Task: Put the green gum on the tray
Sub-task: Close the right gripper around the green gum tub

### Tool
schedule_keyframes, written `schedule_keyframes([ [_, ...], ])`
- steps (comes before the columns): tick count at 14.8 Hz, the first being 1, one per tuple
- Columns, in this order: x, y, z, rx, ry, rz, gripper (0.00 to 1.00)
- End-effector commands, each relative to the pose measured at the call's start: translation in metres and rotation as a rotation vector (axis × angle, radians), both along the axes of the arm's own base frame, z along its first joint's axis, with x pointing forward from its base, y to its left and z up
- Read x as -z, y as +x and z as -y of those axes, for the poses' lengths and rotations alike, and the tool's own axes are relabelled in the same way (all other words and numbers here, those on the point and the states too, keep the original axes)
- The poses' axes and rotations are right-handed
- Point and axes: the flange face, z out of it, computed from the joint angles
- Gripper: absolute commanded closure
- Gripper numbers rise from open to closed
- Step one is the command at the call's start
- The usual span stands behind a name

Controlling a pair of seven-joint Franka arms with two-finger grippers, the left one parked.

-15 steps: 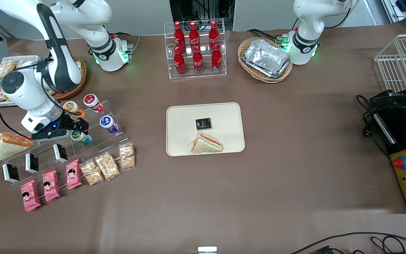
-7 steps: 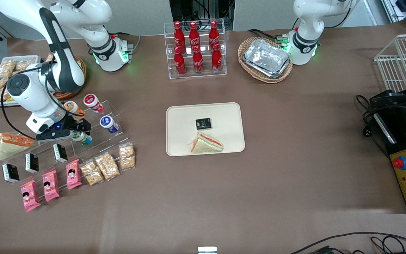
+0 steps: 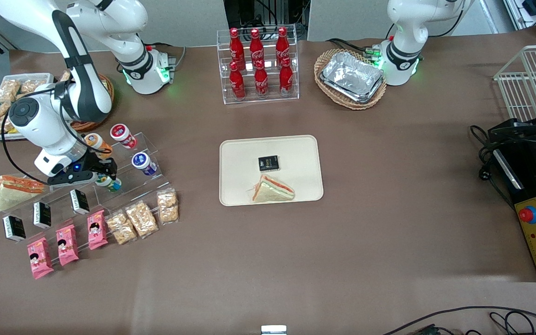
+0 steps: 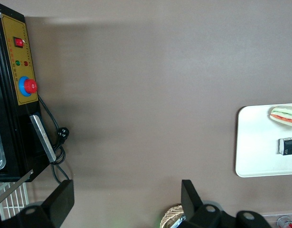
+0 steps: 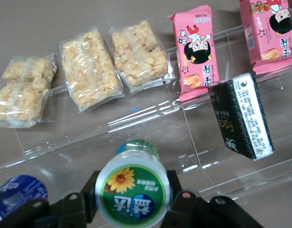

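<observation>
Pink snack packets are laid in a row nearest the front camera, at the working arm's end of the table, with clear bags of puffed rice cakes beside them. Just above these, on the clear acrylic stepped stand, small black cartons are lined up on the middle step. On the same step, the small green gum bottle with the white lid and sunflower label is gripped around its lid by the black two-finger gripper, the fingers closed against either side of it; in the front view the green gum bottle is seen tilted on the stand with the gripper over it. A dark blue gum bottle is seen beside it, and an orange one and a red one on the step farther up. Toward the table's middle, well apart from the stand, the flat cream-beige rectangular tray is occupied by a triangular sandwich and a small black packet.
</observation>
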Motion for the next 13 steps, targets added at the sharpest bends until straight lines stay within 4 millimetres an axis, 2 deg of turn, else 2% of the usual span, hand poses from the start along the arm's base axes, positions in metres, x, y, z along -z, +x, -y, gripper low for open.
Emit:
schedule_keyframes([
  [1,-0.021,0.011,0.001,-0.015,-0.011,0.039,0.83],
  [3,-0.052,0.024,-0.004,-0.022,-0.009,0.008,0.83],
  [7,-0.145,0.052,-0.005,-0.031,-0.002,-0.116,0.81],
  [10,-0.206,0.056,-0.008,-0.031,0.009,-0.151,0.81],
  [13,-0.257,0.055,-0.011,-0.031,0.013,-0.171,0.81],
])
